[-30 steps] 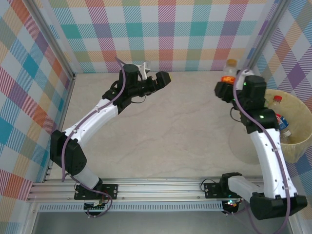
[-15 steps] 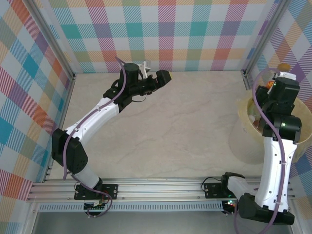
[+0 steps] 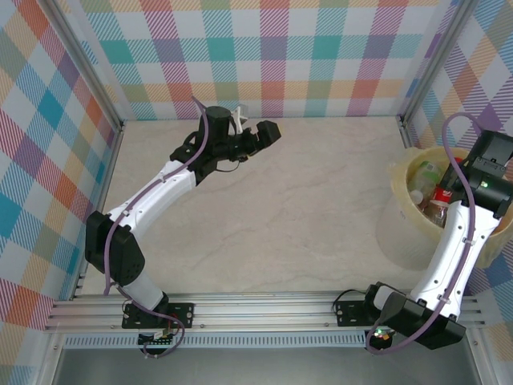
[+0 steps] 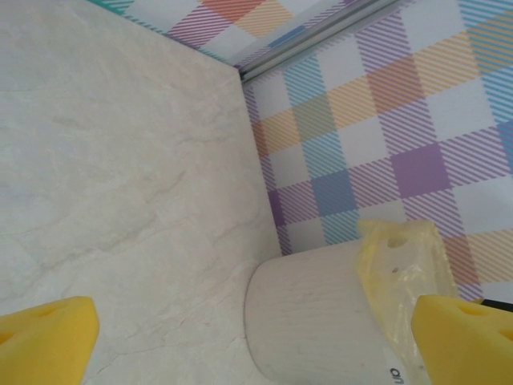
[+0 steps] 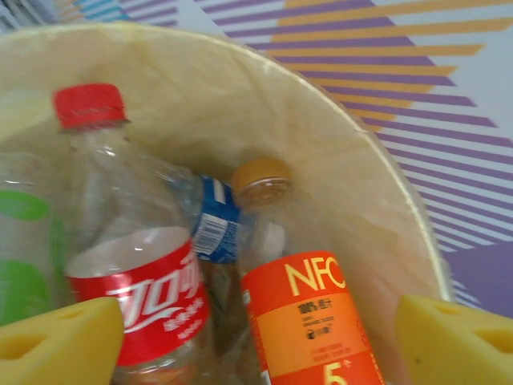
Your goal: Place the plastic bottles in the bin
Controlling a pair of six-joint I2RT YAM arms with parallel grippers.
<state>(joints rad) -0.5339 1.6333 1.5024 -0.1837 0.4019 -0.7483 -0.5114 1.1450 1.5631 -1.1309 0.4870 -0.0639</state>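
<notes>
Plastic bottles (image 5: 136,289): red, orange, blue and green labels, packed together inside bin (image 5: 264,96). Right fingers (image 5: 56,341): spread wide, empty, directly above bin. Left fingers (image 4: 44,341): spread wide, empty, well apart from bin, over tabletop (image 3: 304,208).

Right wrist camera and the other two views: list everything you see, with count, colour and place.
bin: one, pale yellow, bag-lined, table's right edge
plastic bottles: at least four, red, orange, blue and green labels, inside the bin
table: one, pale marbled, under both arms
walls: pastel check, around the table
rail: one, silver, near edge
left gripper: one, open, yellow pads, above the table's far side
right gripper: one, open, yellow pads, over the bin
</notes>
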